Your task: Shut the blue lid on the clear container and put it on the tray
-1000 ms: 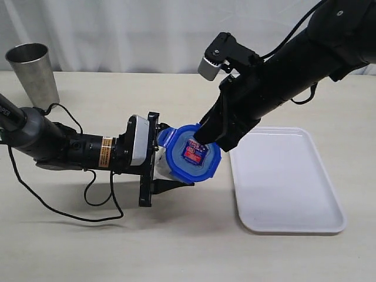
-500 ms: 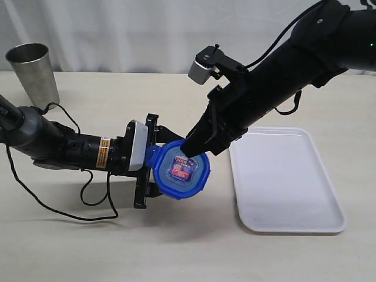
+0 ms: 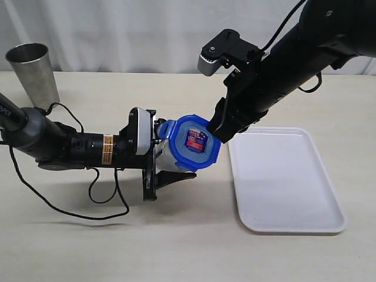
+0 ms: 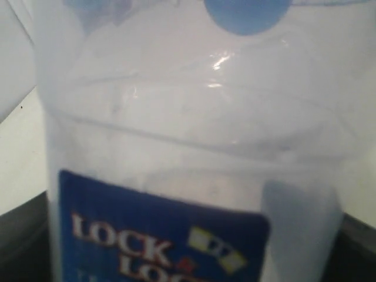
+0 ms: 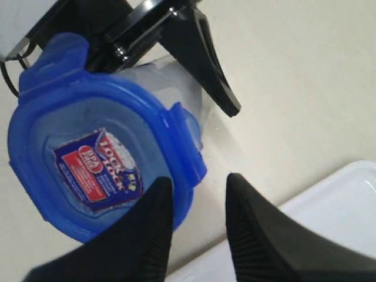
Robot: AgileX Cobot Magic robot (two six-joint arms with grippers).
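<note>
Blue lid (image 3: 197, 141) on clear container (image 4: 188, 129), higher than before, left pincer (image 3: 169, 155) clamping container, right pincer (image 5: 198, 187) parted beside lid

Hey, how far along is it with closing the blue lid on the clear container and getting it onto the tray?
Done: the blue lid sits over the mouth of the clear container. In hand: the left gripper holds the container tipped sideways; the right gripper, jaws apart, is at a lid tab, snapped or not I cannot tell. Left: setting it on the tray beside it.
</note>
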